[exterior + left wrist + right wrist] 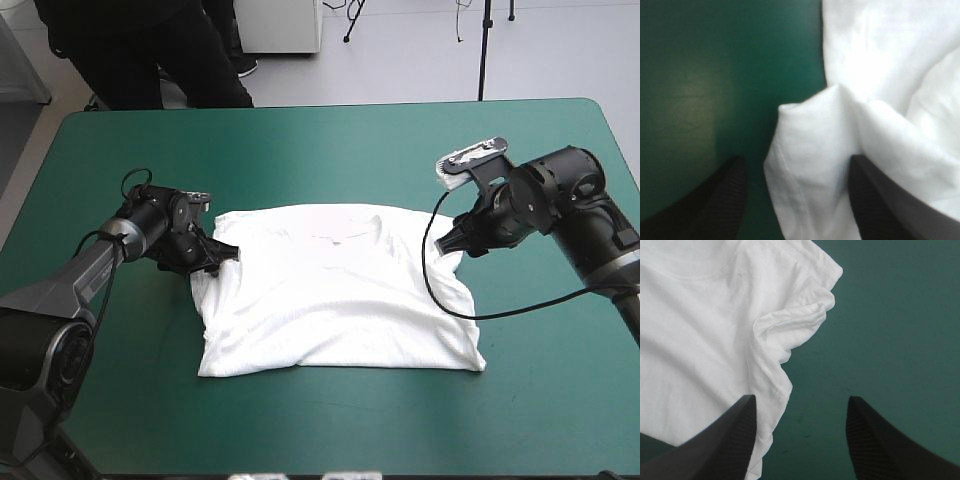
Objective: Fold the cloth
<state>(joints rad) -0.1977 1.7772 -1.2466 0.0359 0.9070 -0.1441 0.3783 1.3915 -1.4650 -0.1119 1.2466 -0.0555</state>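
Note:
The white T-shirt (340, 300) lies spread flat in the middle of the table, collar toward the far edge and hem toward the near edge. My left gripper (226, 251) sits low at the shirt's left sleeve. In the left wrist view it (797, 197) is open, with a raised fold of the T-shirt (810, 135) standing between the black fingers. My right gripper (451, 242) is at the shirt's right sleeve. In the right wrist view it (800, 437) is open, with one finger over the T-shirt's (700, 330) side edge and the wrinkled sleeve (795, 320) just ahead.
The teal-green cover (330, 150) runs around the shirt on every side, out to the table's edges. No other object lies on it.

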